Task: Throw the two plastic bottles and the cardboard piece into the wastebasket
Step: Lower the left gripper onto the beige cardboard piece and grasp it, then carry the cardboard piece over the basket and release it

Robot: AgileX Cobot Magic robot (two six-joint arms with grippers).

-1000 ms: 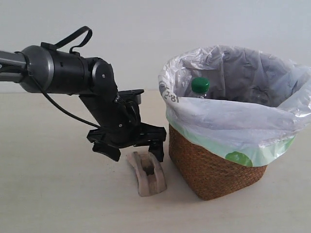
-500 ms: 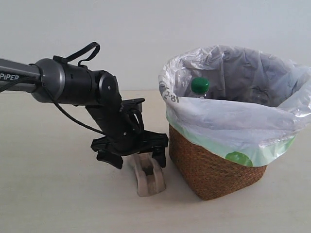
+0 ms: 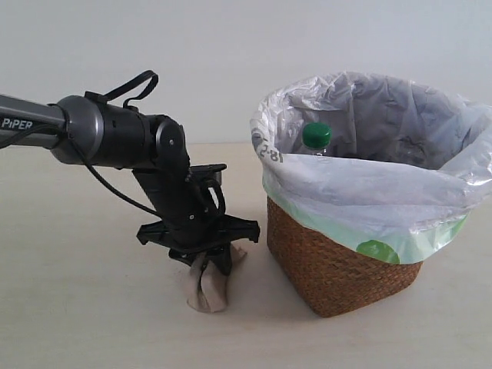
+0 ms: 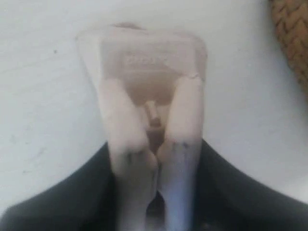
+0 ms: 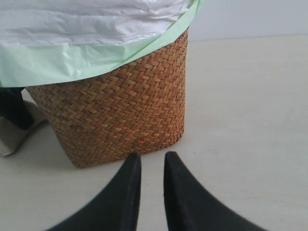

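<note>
The cardboard piece (image 3: pixel 206 292) stands on the tabletop (image 3: pixel 84 323) at lower centre-left, just beside the wastebasket (image 3: pixel 338 269). Its pulp ridges look squeezed, so it may crumple and slip when lifted. The left claw (image 3: pixel 211 260) is clamped on it. The right claw (image 5: pixel 150 166) is nearly together and empty.
</note>
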